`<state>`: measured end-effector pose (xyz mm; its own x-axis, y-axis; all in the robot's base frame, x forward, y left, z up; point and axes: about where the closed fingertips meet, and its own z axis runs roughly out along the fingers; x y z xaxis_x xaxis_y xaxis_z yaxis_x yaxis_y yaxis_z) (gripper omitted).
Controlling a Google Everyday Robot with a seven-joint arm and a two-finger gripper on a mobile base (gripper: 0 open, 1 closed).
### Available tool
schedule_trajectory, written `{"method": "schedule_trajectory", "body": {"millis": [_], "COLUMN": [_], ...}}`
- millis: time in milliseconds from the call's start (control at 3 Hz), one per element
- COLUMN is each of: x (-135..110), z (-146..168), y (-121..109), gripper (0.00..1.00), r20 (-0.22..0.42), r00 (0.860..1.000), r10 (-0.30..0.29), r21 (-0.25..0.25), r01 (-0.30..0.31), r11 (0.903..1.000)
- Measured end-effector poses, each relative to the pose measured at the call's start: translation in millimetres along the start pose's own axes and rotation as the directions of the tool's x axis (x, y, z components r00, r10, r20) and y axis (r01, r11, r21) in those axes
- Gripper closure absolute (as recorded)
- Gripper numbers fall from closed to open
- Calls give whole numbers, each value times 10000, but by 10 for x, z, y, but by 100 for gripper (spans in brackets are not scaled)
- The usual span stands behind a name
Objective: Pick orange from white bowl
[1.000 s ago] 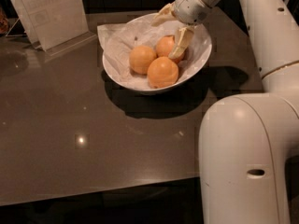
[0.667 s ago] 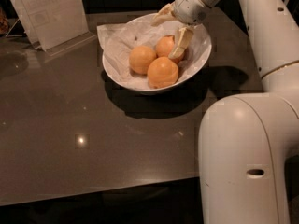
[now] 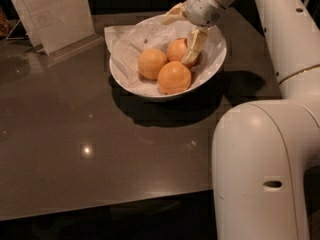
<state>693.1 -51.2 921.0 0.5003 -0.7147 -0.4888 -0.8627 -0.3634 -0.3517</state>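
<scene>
White bowl [image 3: 218,59]: upper centre; my gripper [image 3: 178,38] inside, spread wide.
Rear orange [image 3: 177,49]: judged firm, light, smooth, roll-prone; grasp across its middle.

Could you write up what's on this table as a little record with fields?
surface: dark glossy table
container: white bowl, paper-lined
contents: rear orange, left orange, front orange
hand: hand over the bowl's far side, fingers apart, one reaching down beside the rear orange
background: clear sign holder
</scene>
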Motion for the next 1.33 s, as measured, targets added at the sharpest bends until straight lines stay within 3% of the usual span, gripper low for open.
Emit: {"method": "schedule_trajectory", "body": {"millis": [1333], "x": [0], "z": [0], "y": [0], "gripper": [16], "r20": [0], "r00": [10000], "r10": [0], "r21": [1], "r01": [0], "r11": [10000]}}
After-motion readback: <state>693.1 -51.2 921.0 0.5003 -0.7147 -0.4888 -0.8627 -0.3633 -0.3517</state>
